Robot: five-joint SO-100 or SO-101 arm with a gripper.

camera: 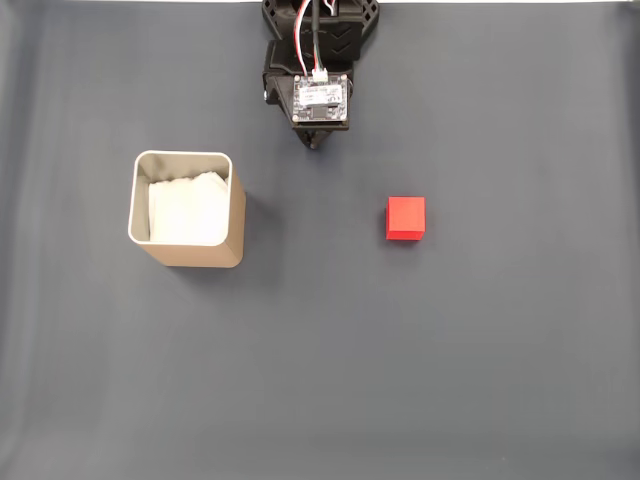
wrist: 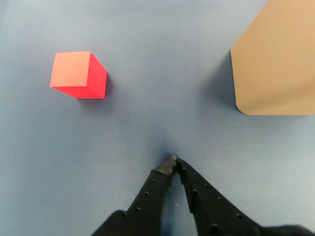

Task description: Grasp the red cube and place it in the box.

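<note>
We see a bench (camera: 320, 380) covered in a dark slate-grey, matte surface that runs to every edge of the fixed view. It looks smooth, with only faint soft creases near the upper left. In the wrist view the same surface (wrist: 147, 49) reads bluer and unevenly lit. A thin pale strip (camera: 500, 2) lines the top edge.

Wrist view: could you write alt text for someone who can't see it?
A black two-fingered robot hand, fingertips closed together, points up from the bottom edge over a plain blue-grey surface. A small red cube sits at upper left, and the tan wall of a box fills the upper right corner.
</note>
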